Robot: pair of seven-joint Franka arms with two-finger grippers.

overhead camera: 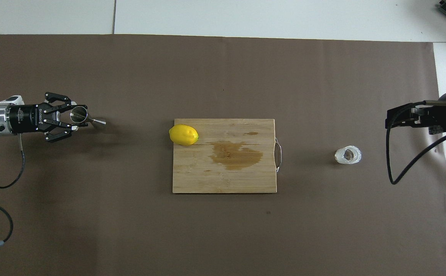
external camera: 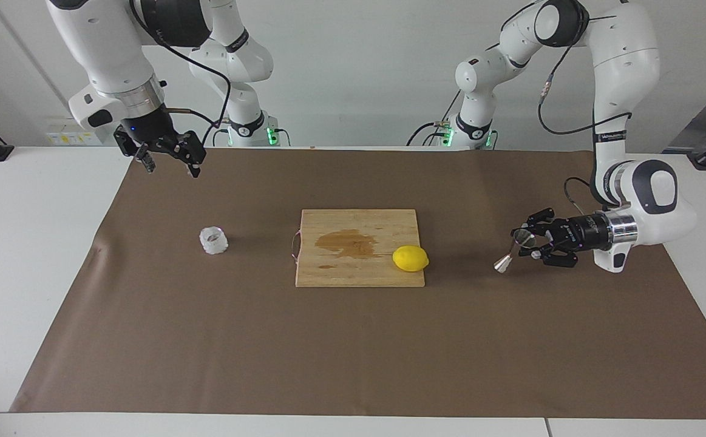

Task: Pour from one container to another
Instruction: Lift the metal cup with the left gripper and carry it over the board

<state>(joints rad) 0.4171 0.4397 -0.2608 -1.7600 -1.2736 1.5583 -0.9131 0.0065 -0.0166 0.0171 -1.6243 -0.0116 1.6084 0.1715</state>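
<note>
Brown paper mat (external camera: 353, 358) fills the foreground, and the task's things are at opposite ends of the table. The glass cup (external camera: 213, 240) stands upright on the mat toward the right arm's end, untouched, with its mouth facing up in the overhead view (overhead camera: 348, 155). The steel jigger (external camera: 503, 262) is at the left arm's end. The left gripper (external camera: 526, 241) comes in from the side with its fingers clamped on the upper cone. The jigger leans with its lower cone down, well clear of the mat. From above, the open mouth shows between the fingers (overhead camera: 79, 115), so it seems held as the receiving vessel and needs to be set level before anything goes in.

The right gripper (external camera: 167, 159) hangs high over the mat's edge by its own base, fingers spread wide apart and holding nothing. It is likely poised to descend on the cup. No pouring has begun, and the two vessels are well apart.

Between them lies a wooden cutting board (external camera: 340, 270) with a metal handle (external camera: 295, 244) on the side facing the cup. It carries a darker wet-looking stain (external camera: 346, 243) and a lemon (external camera: 410, 258) near the corner toward the jigger. Neither blocks a gripper, though a carry across would pass over them.

Under the mat is a white table (external camera: 25, 212), and a plain pale wall rises at the robots' end.
</note>
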